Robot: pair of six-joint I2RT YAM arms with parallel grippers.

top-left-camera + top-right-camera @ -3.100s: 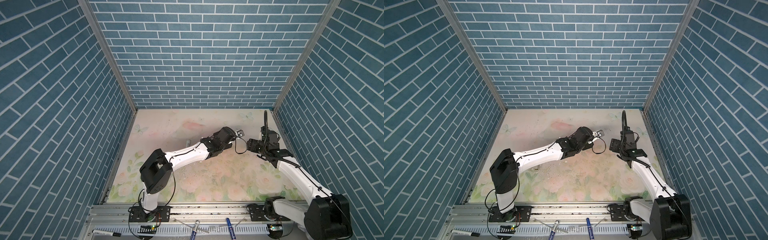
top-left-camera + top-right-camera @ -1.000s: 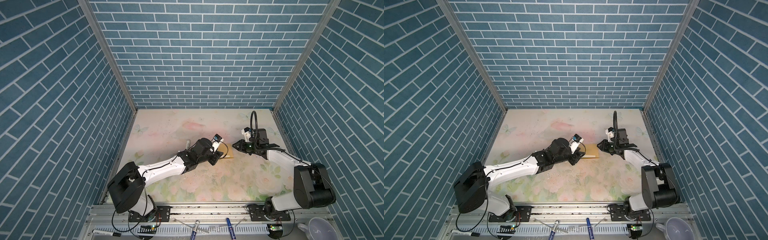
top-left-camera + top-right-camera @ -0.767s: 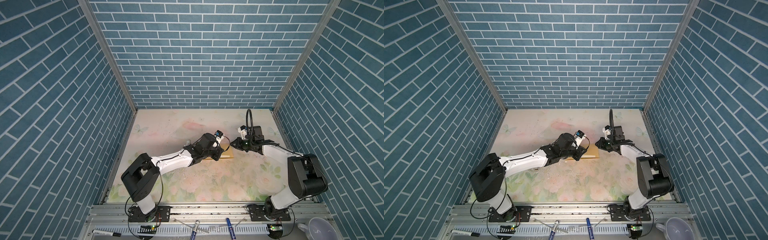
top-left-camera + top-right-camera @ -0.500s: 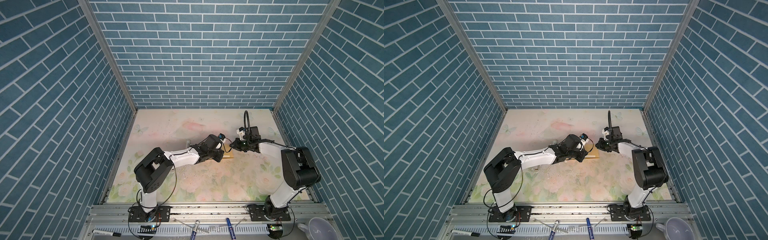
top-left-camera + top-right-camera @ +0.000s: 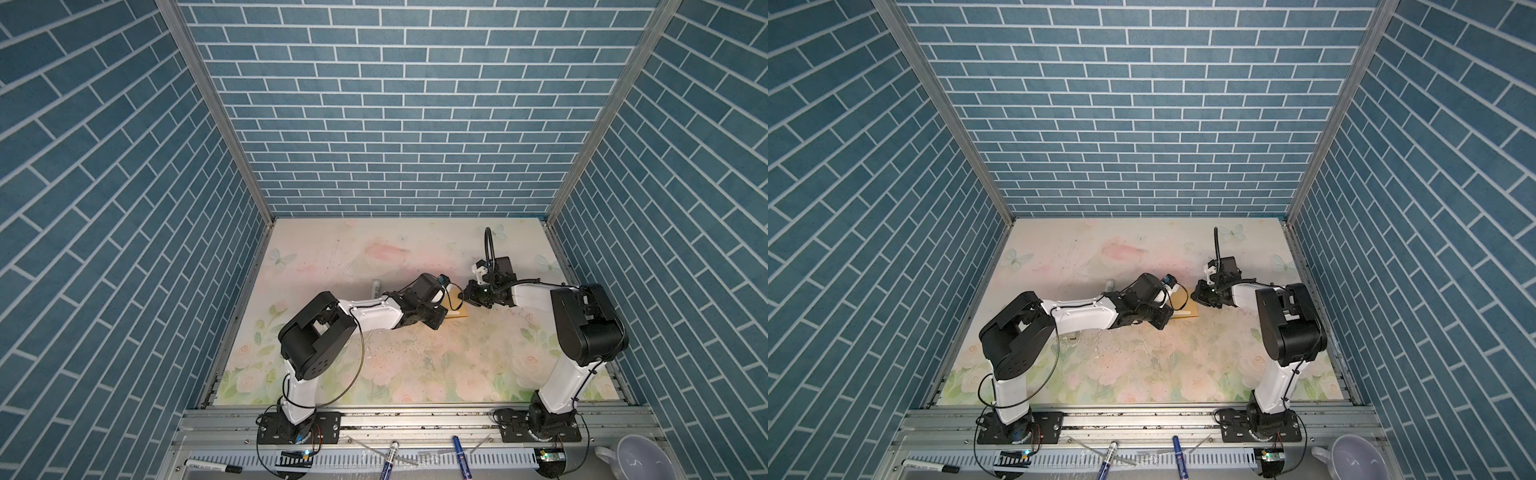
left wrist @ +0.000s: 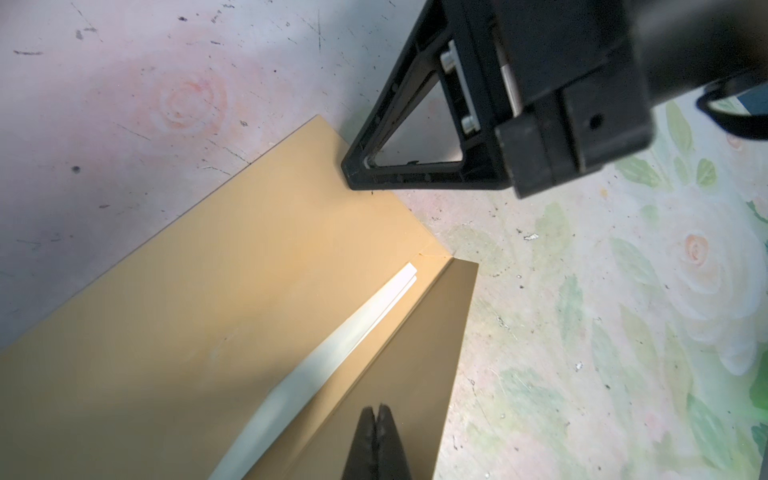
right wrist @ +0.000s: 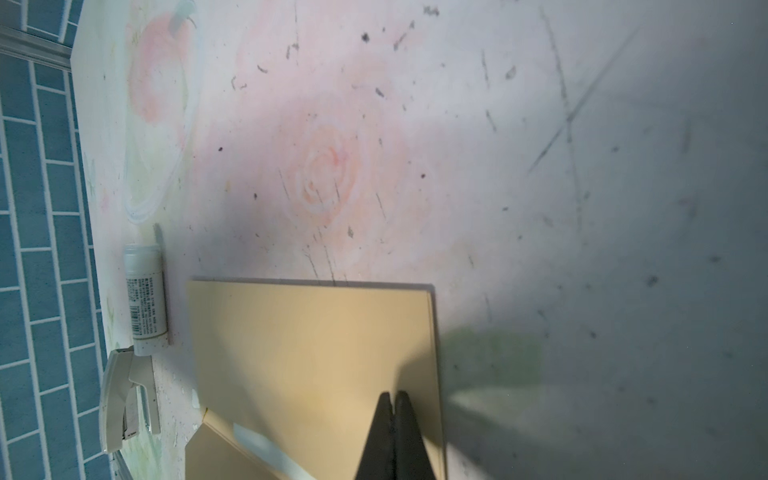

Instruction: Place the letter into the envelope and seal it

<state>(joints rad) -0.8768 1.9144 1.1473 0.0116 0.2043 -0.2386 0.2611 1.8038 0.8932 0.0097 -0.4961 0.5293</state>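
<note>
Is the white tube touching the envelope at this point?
Apart. The right wrist view shows a strip of bare table running between the white tube and the nearest edge of the envelope.

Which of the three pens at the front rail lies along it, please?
The white, black-tipped pen farthest left; the two blue pens point toward the table.

No legible txt anywhere: the only print is on the small white cylindrical plastic tube (image 7: 145, 299) lying left of centre on the pale floral worktop (image 7: 540, 166), a label w/ tiny dark char lines & a barcode, too small/blurred to read.
</note>
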